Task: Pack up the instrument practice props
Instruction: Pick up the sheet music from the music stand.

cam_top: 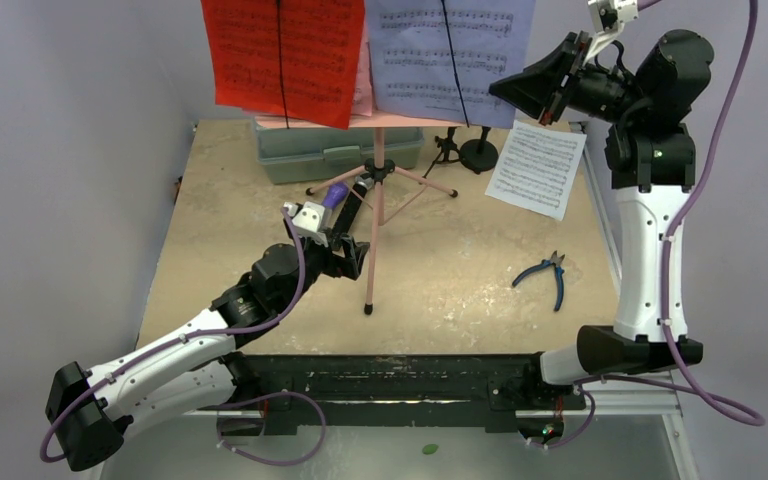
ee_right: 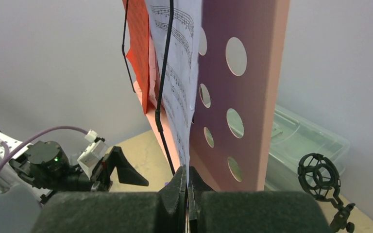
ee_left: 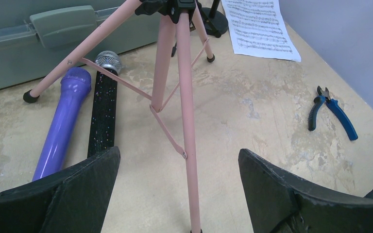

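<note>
R jaws pinch page (ee_right: 182, 63) edge; wire (ee_right: 164, 73) pins it, so a pull may tear it. L jaws spread wide.

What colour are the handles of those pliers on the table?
Blue; the pliers show best in the left wrist view.

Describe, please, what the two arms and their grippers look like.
The left arm and right arm have white shells and black joints, each trailed by a purple cable. The left gripper and right gripper have broad black wedge-shaped fingers.
</note>
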### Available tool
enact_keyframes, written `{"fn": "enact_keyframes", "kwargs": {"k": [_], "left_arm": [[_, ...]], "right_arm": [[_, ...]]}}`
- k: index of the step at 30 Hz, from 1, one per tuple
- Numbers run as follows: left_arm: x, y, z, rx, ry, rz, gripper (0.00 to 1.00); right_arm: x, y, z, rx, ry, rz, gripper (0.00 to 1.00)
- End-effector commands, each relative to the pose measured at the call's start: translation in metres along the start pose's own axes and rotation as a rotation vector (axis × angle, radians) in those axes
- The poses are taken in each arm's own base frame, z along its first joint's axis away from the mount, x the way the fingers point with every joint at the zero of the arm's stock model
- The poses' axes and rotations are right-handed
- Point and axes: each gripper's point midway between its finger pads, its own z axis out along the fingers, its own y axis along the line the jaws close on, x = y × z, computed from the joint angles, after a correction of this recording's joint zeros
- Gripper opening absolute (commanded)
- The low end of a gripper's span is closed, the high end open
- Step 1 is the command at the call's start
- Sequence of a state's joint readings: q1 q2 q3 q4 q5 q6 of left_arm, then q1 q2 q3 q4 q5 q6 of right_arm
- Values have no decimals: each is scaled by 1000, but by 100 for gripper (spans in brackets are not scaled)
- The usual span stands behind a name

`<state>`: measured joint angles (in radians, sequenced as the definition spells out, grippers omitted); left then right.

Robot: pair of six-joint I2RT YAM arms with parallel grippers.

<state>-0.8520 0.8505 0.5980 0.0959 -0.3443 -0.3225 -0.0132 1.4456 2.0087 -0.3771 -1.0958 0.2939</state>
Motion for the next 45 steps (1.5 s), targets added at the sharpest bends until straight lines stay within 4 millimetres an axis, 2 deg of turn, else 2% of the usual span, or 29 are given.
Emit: {"fn": "enact_keyframes", "kwargs": {"k": [1, 8, 18, 30, 45], "left_arm": [[-21, -6, -2, 21, -60, -30, 91], [-22, -5, -3, 19, -63, -28, 91], [-21, -3, -3, 10, -64, -23, 91], [-20, -2, -5, 7, -62, -24, 91], [-19, 0, -5, 0, -62, -22, 92]], "right_arm": [[-15, 17, -13, 19, -12, -131, 0], [-15, 6, -26, 78, -10, -145, 0], [-19, -26, -60, 215, -21, -157, 0], [-14, -50, -85, 321, -20, -162, 0], [14, -91, -117, 484, 13, -143, 0]]}}
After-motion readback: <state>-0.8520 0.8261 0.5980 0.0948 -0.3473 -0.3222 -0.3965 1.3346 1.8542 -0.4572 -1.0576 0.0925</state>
